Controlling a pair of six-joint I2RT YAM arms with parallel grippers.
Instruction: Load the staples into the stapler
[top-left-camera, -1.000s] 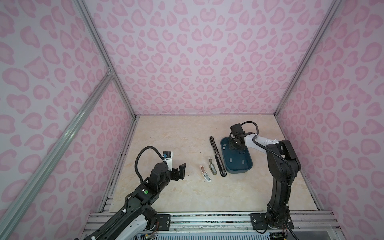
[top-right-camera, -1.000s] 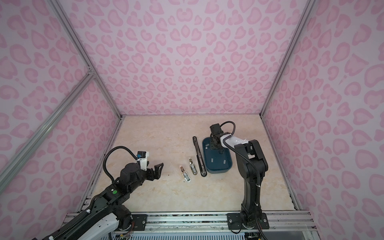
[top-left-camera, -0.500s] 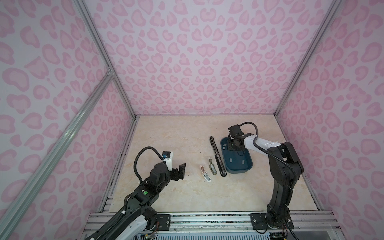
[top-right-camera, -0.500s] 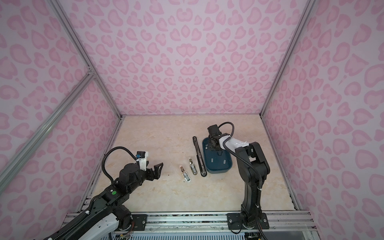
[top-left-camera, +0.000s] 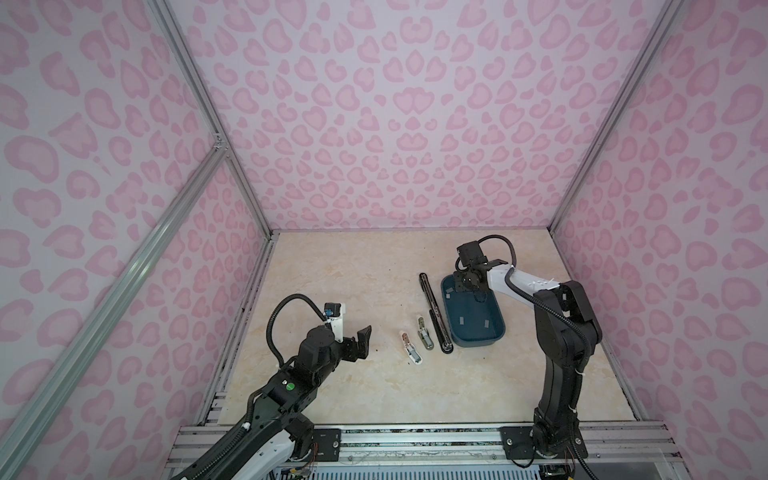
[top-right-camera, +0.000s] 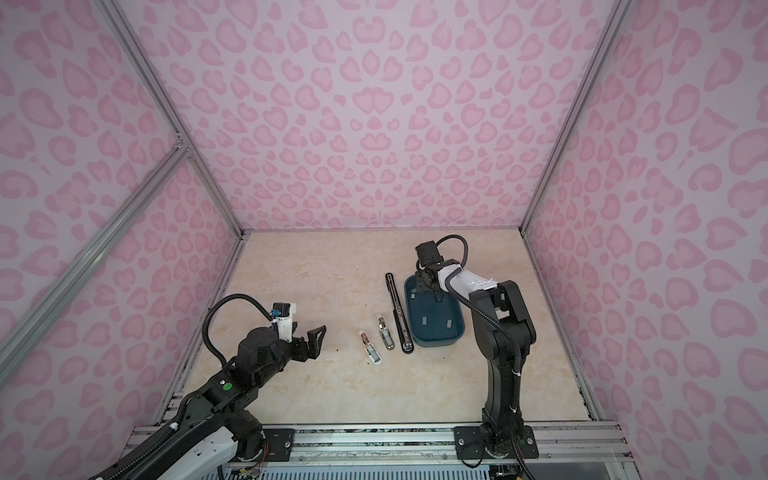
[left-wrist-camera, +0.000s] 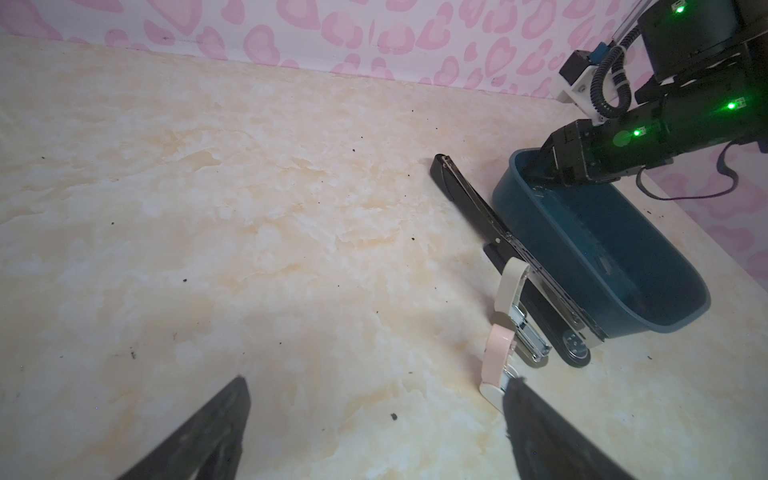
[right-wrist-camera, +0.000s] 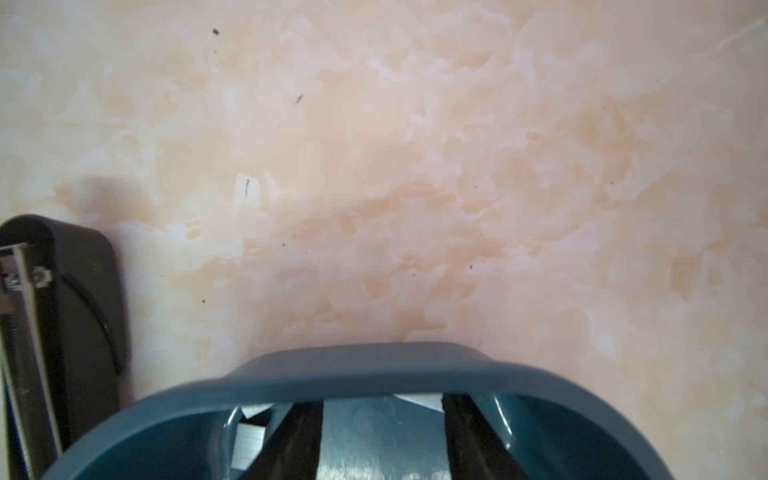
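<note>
Currently the left end effector (top-left-camera: 360, 343) hovers above the desk (top-left-camera: 340, 399) toward its left edge and near side. Its jaws are spread wide with nothing between them, which the left wrist view confirms. The right end effector (top-left-camera: 467, 286) reaches down into the far end of a dark teal tray (top-left-camera: 478, 343) that sits toward the desk's right edge, about halfway between the far and near edges. In the right wrist view its two black fingers (right-wrist-camera: 299, 432) stand apart with bare tray floor between them, so it is open and grips nothing. The staples (top-left-camera: 461, 321) lie inside the tray as small light-grey strips. Two rest near its near end, one sits by its left wall, and more show beside the fingertips in the right wrist view. A long black stapler (top-left-camera: 434, 309) lies unfolded just beside the tray's left wall and parallel to it, its metal rail facing up. Whether it touches the tray I cannot tell. Toward the left edge from it lie two small staplers side by side, both opened with metal channels showing. The cream stapler (top-left-camera: 424, 334) is nearer the black one, and the pink stapler (top-left-camera: 409, 347) is slightly closer to the near edge.
</note>
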